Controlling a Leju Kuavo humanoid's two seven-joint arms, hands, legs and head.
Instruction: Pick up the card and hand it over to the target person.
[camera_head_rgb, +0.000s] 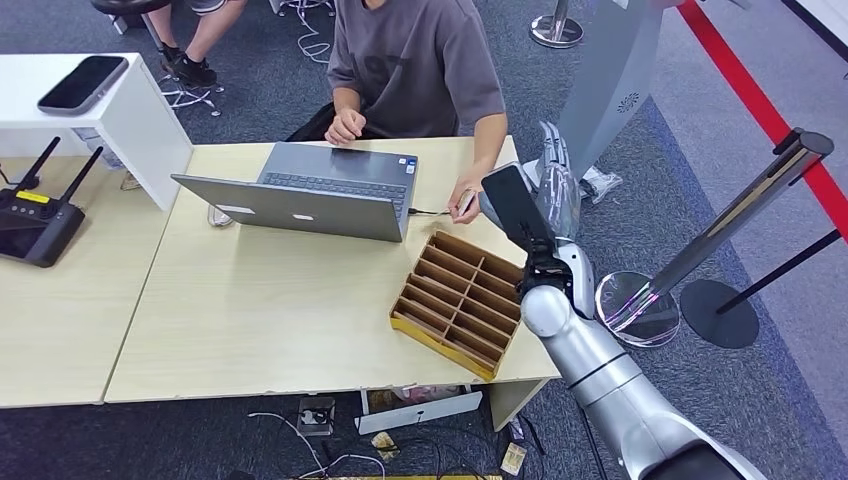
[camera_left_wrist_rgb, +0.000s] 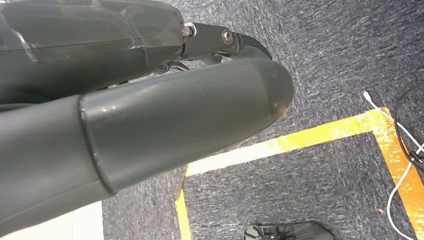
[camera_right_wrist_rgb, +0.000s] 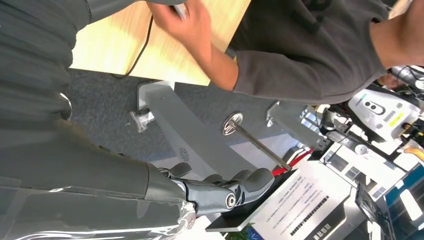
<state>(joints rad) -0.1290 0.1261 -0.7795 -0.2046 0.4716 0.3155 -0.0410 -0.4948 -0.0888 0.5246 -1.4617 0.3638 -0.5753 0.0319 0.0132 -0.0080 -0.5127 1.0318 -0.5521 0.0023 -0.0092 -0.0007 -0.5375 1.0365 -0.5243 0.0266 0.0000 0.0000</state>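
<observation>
A: Entry, right arm. The silver jointed right arm (camera_head_rgb: 600, 370) rises beside the desk's right edge, and the right hand (camera_head_rgb: 553, 195) is lifted over the desk corner. Where is the card?

B: Whether the card sits in the person's hand, I cannot tell; a flat black rectangular device (camera_head_rgb: 512, 205) sits at the robot's wrist, tilted, its smooth dark face toward the head camera. In the right wrist view the dark fingers (camera_right_wrist_rgb: 235, 187) hold no card.

A: Person?

B: A seated person in a grey short-sleeved shirt (camera_head_rgb: 420, 60) sits at the far side of the pale wooden desk (camera_head_rgb: 250, 320). I cannot tell whether the person's hand (camera_head_rgb: 465, 203) and the card touch.

A: Left hand?

B: The left wrist view gives the left hand (camera_left_wrist_rgb: 150, 125) as a thick, smooth grey thumb with darker fingers (camera_left_wrist_rgb: 225, 42) behind it, above grey carpet with yellow tape lines (camera_left_wrist_rgb: 300, 140). Whether those fingers are spread or pressed together, I cannot tell.

A: Surroundings?

B: An open grey laptop (camera_head_rgb: 320, 190) stands before the person. A brown wooden slotted tray (camera_head_rgb: 460, 300) with many narrow compartments lies near the desk's right front corner, just beside the arm. A black controller with two antennas (camera_head_rgb: 35, 215) lies on the adjoining desk at left. A chrome stanchion post (camera_head_rgb: 720, 235) stands right of the arm on grey carpet, by a red barrier belt (camera_head_rgb: 760, 100).
</observation>
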